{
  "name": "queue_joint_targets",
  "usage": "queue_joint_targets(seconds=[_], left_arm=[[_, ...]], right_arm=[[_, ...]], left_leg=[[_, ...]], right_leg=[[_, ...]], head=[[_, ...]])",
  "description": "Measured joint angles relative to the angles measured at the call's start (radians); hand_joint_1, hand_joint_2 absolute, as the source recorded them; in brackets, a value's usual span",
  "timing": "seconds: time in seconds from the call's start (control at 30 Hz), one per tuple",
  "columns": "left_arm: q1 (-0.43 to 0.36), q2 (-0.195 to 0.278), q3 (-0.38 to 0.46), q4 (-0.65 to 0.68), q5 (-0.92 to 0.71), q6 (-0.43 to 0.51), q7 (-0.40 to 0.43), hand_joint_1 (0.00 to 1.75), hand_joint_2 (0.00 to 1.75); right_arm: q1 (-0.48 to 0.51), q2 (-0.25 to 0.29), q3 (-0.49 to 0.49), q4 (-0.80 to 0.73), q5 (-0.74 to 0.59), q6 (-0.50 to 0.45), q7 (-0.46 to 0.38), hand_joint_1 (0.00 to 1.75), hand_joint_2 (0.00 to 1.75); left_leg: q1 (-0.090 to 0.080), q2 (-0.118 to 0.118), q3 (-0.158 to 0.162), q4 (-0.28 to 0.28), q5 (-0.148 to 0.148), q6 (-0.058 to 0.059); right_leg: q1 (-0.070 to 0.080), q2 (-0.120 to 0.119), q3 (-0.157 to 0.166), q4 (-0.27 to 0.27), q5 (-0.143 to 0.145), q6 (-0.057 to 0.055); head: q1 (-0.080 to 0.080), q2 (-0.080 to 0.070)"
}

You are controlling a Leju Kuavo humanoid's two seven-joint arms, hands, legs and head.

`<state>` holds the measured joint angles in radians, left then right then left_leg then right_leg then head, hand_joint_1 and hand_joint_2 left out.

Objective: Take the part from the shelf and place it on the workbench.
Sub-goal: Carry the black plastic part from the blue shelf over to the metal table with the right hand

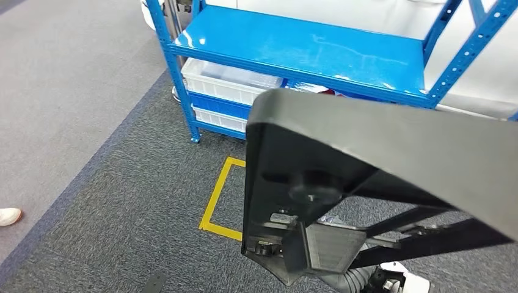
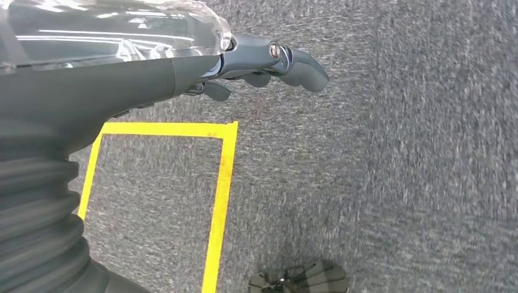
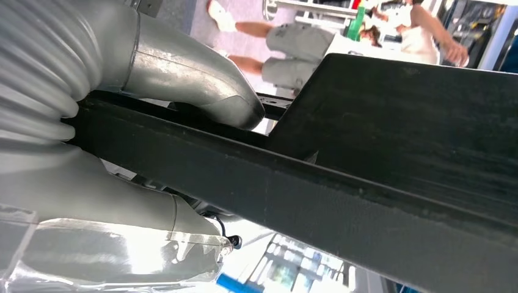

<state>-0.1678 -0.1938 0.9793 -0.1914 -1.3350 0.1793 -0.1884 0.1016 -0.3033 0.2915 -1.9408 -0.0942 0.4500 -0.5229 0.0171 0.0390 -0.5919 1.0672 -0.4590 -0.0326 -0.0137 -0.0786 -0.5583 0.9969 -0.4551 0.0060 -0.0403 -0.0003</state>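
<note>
The right hand has its fingers clamped on the black part; the left hand hangs with fingers apart. Next, I think, comes carrying it to the workbench.

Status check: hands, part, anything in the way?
Right hand grips black part. Left hand holds nothing, fingers apart. Blue shelf ahead; workbench unseen.

R hand grips part — L hand empty.

Black part held up before blue shelf.
</note>
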Motion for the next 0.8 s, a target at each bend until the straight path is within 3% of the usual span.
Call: queue_joint_targets(seconds=[0.07, 0.13, 0.2, 0.23, 0.3, 0.33, 0.37, 0.4, 0.43, 0.5, 0.53, 0.6, 0.67, 0.73, 0.8], left_arm=[[-0.003, 0.0, 0.0, 0.0, 0.001, 0.0, 0.0, 0.0, 1.75], [-0.002, 0.001, -0.001, 0.0, 0.001, 0.0, 0.0, 0.0, 1.75], [-0.001, 0.001, -0.001, 0.0, 0.0, 0.0, 0.0, 0.0, 1.75], [-0.002, 0.001, -0.002, 0.0, -0.002, 0.0, 0.0, 0.0, 1.75], [-0.004, 0.001, -0.006, 0.0, -0.007, -0.001, 0.0, 0.0, 1.75], [-0.004, 0.0, -0.009, 0.0, -0.01, -0.003, 0.0, 0.0, 1.75], [-0.004, 0.0, -0.012, 0.0, -0.013, -0.005, 0.001, 0.0, 1.75], [-0.003, 0.0, -0.015, 0.0, -0.015, -0.006, 0.001, 0.0, 1.75], [-0.003, 0.0, -0.017, 0.0, -0.017, -0.008, 0.002, 0.0, 1.75], [-0.005, -0.001, -0.02, 0.0, -0.018, -0.01, 0.004, 0.0, 1.75], [-0.007, -0.002, -0.022, 0.0, -0.019, -0.012, 0.005, 0.0, 1.75], [-0.009, -0.003, -0.022, 0.0, -0.018, -0.014, 0.007, 0.0, 1.75], [-0.005, -0.003, -0.022, 0.0, -0.015, -0.014, 0.009, 0.0, 1.75], [-0.004, -0.002, -0.022, 0.0, -0.01, -0.01, 0.009, 0.0, 1.75], [-0.008, -0.002, -0.022, 0.0, -0.008, -0.007, 0.009, 0.0, 1.75]], right_arm=[[0.009, 0.002, -0.003, -0.007, 0.001, 0.006, -0.002, 1.75, 1.75], [0.012, 0.004, -0.006, -0.01, 0.001, 0.014, -0.003, 1.75, 1.75], [0.013, 0.006, -0.011, -0.014, 0.001, 0.018, -0.003, 1.75, 1.75], [0.015, 0.006, -0.014, -0.016, 0.002, 0.018, -0.003, 1.75, 1.75], [0.022, 0.006, -0.017, -0.018, 0.004, 0.018, -0.002, 1.75, 1.75], [0.029, 0.006, -0.019, -0.02, 0.007, 0.018, -0.002, 1.75, 1.75], [0.036, 0.006, -0.02, -0.024, 0.011, 0.017, -0.001, 1.75, 1.75], [0.043, 0.006, -0.021, -0.028, 0.014, 0.017, 0.0, 1.75, 1.75], [0.049, 0.006, -0.022, -0.033, 0.017, 0.016, 0.0, 1.75, 1.75], [0.057, 0.006, -0.025, -0.042, 0.019, 0.016, 0.0, 1.75, 1.75], [0.062, 0.007, -0.027, -0.048, 0.019, 0.015, -0.001, 1.75, 1.75], [0.073, 0.009, -0.03, -0.057, 0.02, 0.017, -0.002, 1.75, 1.75], [0.075, 0.012, -0.031, -0.061, 0.021, 0.021, -0.002, 1.75, 1.75], [0.074, 0.017, -0.032, -0.063, 0.021, 0.032, -0.003, 1.75, 1.75], [0.074, 0.023, -0.033, -0.063, 0.02, 0.045, -0.003, 1.75, 1.75]], left_leg=[[-0.006, 0.012, 0.019, -0.048, 0.008, 0.017], [-0.008, -0.008, 0.013, -0.048, 0.013, 0.036], [-0.006, -0.025, 0.011, -0.054, 0.021, 0.05], [-0.005, -0.035, 0.009, -0.057, 0.026, 0.056], [-0.007, -0.054, 0.004, -0.057, 0.031, 0.063], [-0.009, -0.065, 0.002, -0.056, 0.032, 0.065], [-0.011, -0.078, 0.0, -0.054, 0.033, 0.066], [-0.013, -0.092, -0.001, -0.052, 0.034, 0.067], [-0.014, -0.106, -0.001, -0.05, 0.034, 0.066], [-0.016, -0.132, -0.003, -0.047, 0.036, 0.063], [-0.016, -0.144, -0.007, -0.045, 0.038, 0.06], [-0.01, -0.166, -0.018, -0.044, 0.044, 0.048], [-0.007, -0.177, -0.024, -0.045, 0.047, 0.034], [-0.012, -0.132, -0.044, -0.003, 0.018, 0.024], [-0.012, -0.071, -0.094, 0.11, -0.045, 0.017]], right_leg=[[0.005, -0.016, -0.002, 0.007, -0.003, 0.011], [0.006, -0.029, -0.002, 0.007, -0.003, 0.021], [0.0, -0.002, -0.012, 0.034, -0.029, 0.031], [-0.001, 0.023, -0.03, 0.078, -0.059, 0.034], [-0.002, 0.066, -0.089, 0.214, -0.131, 0.035], [-0.001, 0.072, -0.117, 0.277, -0.154, 0.034], [0.0, 0.075, -0.132, 0.308, -0.157, 0.032], [0.0, 0.076, -0.126, 0.3, -0.14, 0.028], [0.0, 0.082, -0.102, 0.252, -0.108, 0.024], [0.0, 0.124, -0.034, 0.109, -0.041, 0.011], [0.0, 0.146, -0.011, 0.056, -0.025, 0.007], [0.003, 0.165, 0.003, 0.019, -0.021, 0.003], [0.004, 0.142, 0.005, 0.009, -0.015, -0.001], [0.0, 0.112, 0.013, -0.008, -0.007, -0.011], [0.001, 0.079, 0.017, -0.014, -0.004, -0.017]], head=[[0.0, 0.0], [0.0, 0.0], [0.0, 0.0], [0.0, 0.0], [0.0, 0.0], [0.0, 0.0], [0.0, 0.0], [0.0, 0.0], [0.0, 0.0], [0.0, 0.0], [0.0, 0.0], [0.0, 0.0], [0.0, 0.0], [0.0, 0.0], [0.0, 0.0]])
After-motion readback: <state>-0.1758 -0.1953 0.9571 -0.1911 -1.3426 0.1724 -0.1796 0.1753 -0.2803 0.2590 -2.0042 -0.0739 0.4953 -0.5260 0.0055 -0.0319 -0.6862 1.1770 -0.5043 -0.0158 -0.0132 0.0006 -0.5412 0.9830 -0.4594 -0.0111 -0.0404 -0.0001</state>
